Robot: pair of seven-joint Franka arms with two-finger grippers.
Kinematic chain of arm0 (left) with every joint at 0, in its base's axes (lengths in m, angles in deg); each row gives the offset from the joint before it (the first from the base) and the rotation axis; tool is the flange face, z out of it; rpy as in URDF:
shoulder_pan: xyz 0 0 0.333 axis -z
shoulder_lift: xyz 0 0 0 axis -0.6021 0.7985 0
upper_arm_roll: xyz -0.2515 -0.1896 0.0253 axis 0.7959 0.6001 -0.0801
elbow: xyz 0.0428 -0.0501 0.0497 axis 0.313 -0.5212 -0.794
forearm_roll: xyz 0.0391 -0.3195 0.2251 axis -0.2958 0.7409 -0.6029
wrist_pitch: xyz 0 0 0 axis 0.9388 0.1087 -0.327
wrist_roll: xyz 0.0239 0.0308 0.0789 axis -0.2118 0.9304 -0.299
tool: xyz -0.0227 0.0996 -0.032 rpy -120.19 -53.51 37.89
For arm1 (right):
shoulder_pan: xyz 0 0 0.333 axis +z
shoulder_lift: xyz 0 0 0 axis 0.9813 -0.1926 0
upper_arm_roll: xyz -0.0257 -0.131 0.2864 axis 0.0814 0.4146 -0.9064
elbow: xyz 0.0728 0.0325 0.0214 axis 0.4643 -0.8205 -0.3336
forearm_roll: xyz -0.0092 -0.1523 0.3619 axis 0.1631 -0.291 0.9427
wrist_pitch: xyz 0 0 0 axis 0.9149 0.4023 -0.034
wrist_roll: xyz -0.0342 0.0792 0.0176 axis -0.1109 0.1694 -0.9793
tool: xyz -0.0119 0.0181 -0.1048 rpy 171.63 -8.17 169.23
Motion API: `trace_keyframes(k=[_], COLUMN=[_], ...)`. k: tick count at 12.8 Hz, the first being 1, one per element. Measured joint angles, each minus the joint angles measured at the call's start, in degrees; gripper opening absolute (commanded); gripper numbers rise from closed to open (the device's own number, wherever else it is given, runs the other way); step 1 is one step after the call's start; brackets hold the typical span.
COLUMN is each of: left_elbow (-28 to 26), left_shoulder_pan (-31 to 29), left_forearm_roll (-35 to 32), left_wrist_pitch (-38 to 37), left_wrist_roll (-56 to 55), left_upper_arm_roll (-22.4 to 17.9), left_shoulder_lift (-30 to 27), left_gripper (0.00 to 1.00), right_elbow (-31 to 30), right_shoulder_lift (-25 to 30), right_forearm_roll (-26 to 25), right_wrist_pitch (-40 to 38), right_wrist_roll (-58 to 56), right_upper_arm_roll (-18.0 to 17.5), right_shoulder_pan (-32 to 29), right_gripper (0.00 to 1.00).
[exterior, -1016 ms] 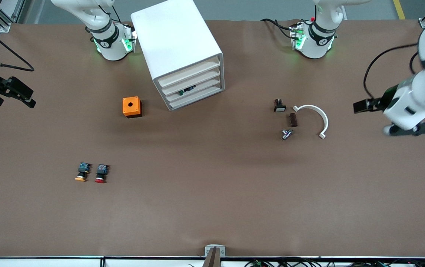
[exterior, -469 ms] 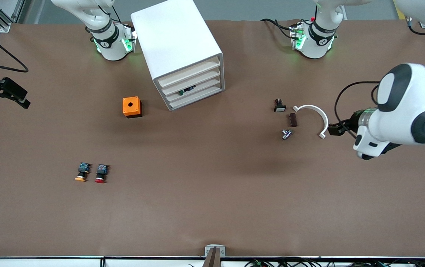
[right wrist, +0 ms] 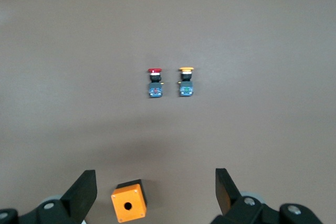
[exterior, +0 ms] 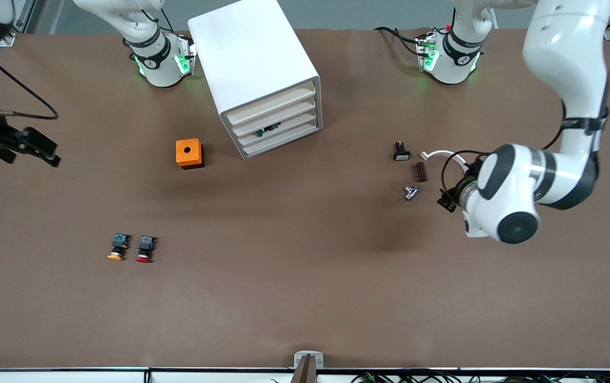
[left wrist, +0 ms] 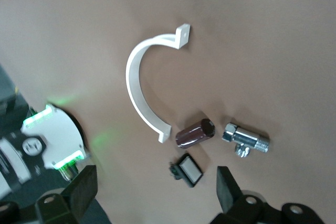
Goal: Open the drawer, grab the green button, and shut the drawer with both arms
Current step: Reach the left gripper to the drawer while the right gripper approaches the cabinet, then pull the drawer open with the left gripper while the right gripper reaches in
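Two small push-button switches, one orange-capped [exterior: 117,248] and one red-capped [exterior: 145,249], lie side by side on the brown table [exterior: 305,287] nearest the front camera. Farther from it sit a square orange box with a round hole [exterior: 189,153] and the white rounded cabinet [exterior: 256,74], whose four pale beige drawers are pushed in; the third drawer down [exterior: 278,129] holds the green-capped button [exterior: 268,129], glimpsed through the gap above its front. The left gripper [left wrist: 156,192] hovers, fingers spread and empty, over a white curved plastic clamp [left wrist: 142,85], and the right gripper [right wrist: 156,190] hangs likewise released over the table toward the right arm's end.

The green-capped button [exterior: 269,128] lay inside the closed third drawer [exterior: 278,129] of the white cabinet [exterior: 254,74].
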Motion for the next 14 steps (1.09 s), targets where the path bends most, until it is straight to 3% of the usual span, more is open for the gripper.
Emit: trace_keyframes(k=[4, 10, 14], left_elbow=[2.10, 2.74, 2.69], left_shoulder_pan=[3.32, 3.78, 8.50], left_forearm_roll=[5.21, 26.70, 39.15], left_wrist_pitch=[-0.01, -0.55, -0.74], left_wrist_roll=[-23.42, -34.90, -47.96], left_upper_arm_roll=[0.08, 0.04, 0.08], left_shoulder_lift=[4.76, 6.45, 10.42], left_gripper=[1.00, 0.95, 0.88], right_elbow=[0.05, 2.33, 3.48], right_shoulder_lift=[-4.16, -12.27, -19.10], right_forearm_roll=[0.05, 0.14, 0.17], right_wrist_pitch=[3.37, 8.68, 16.01], right_wrist_roll=[15.09, 36.68, 50.01], right_upper_arm_roll=[-6.72, -13.24, -17.48], right_shoulder_pan=[0.13, 1.62, 3.52], right_gripper=[1.00, 1.00, 1.00])
